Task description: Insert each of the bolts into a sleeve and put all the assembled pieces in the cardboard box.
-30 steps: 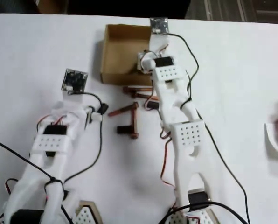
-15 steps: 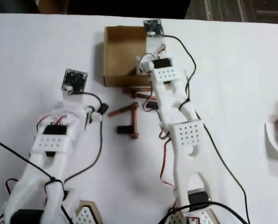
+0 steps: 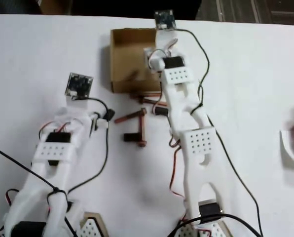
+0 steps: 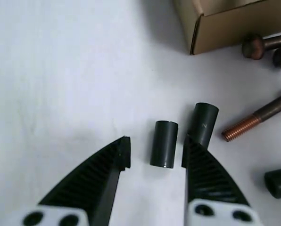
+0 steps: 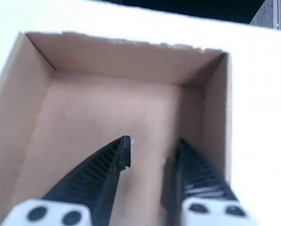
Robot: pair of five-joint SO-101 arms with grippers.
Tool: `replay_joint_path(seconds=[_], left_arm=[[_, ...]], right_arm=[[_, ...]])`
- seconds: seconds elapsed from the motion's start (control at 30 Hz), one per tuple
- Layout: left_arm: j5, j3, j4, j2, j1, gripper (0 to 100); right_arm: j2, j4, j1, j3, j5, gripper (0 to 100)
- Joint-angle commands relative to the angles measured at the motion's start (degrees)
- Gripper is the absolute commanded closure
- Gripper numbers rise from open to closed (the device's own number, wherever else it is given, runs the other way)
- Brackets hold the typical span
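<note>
My right gripper [image 5: 153,141] hangs open over the inside of the cardboard box [image 5: 107,108], with nothing visible between its fingers. In the high view that arm reaches over the near right part of the box [image 3: 122,54]. My left gripper [image 4: 155,143] rests open on the table. A short black sleeve [image 4: 164,143] stands between its fingertips, and a second sleeve [image 4: 204,123] is against one fingertip. A copper bolt [image 4: 258,120] lies just beyond, thread towards the sleeves. In the high view, bolts [image 3: 129,117] [image 3: 142,127] [image 3: 146,95] and a sleeve [image 3: 131,137] lie in front of the box.
A box corner [image 4: 225,23], two bolt heads [image 4: 253,46] and another sleeve [image 4: 278,181] show in the left wrist view. A white dish edge [image 3: 291,148] with something red sits at the table's right. Black cables trail beside both arms.
The right arm has swung a little over the box and stretched farther across it. The left arm and the loose bolts and sleeves have not moved.
</note>
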Motion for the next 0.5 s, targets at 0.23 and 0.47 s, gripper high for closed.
replay_joint_path(seconds=[0.23, 0.47], left_arm=[[-0.35, -0.22, -0.88, -2.2, -0.44, 80], [-0.35, -0.31, -1.05, -2.37, -0.44, 80]], right_arm=[[-11.74, 18.68, 3.03, -6.77, -5.1, 97.9], [-20.53, 47.96, 5.14, -6.15, 10.9, 97.9]])
